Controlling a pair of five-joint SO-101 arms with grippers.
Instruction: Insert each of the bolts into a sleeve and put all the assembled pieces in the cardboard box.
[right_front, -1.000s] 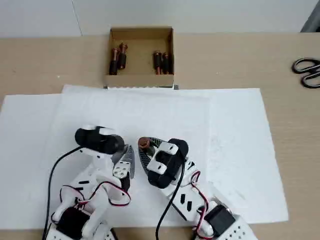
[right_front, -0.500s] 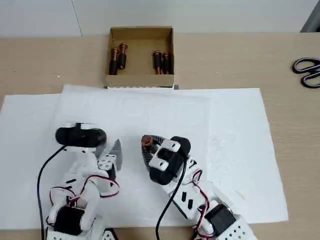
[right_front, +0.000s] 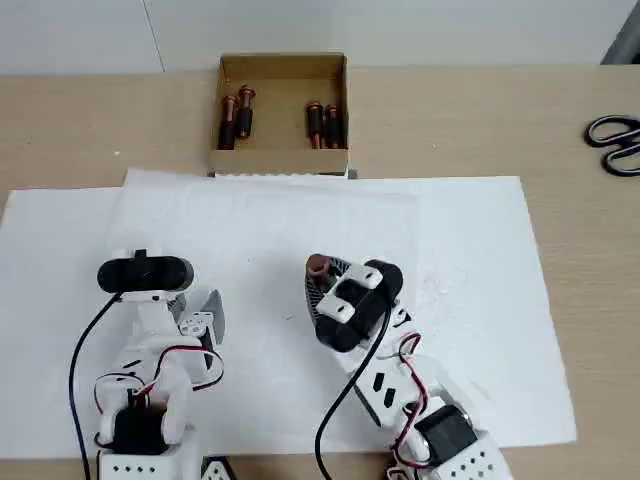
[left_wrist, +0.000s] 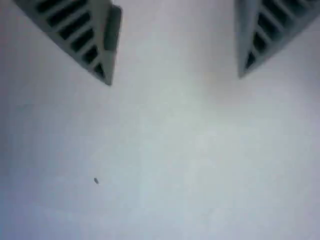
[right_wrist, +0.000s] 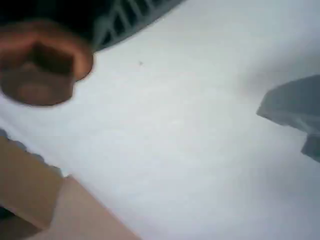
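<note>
The cardboard box (right_front: 283, 160) stands at the table's far edge with several bolt-and-sleeve pieces (right_front: 237, 117) lying in it. My right gripper (right_front: 317, 278) hovers over the white paper near the middle and is shut on a bolt whose copper head (right_front: 316, 265) points toward the box. Close up, that copper head (right_wrist: 40, 65) sits beside one dark finger (right_wrist: 130, 17), and my right gripper (right_wrist: 180, 77) is above bare paper. My left gripper (right_front: 207, 310) sits low at the left and is open. Its two fingers (left_wrist: 95, 35) are spread over the paper with nothing between them, as the left gripper (left_wrist: 175, 77) shows.
A large white paper sheet (right_front: 450, 240) covers the work area. Scissors (right_front: 615, 135) lie on the wooden table at the far right. A brown surface (right_wrist: 30, 200) shows beyond the paper's edge in the right wrist view.
My left arm drew back to the left, away from the right gripper. My right gripper carried the bolt forward and to the right, toward the box.
</note>
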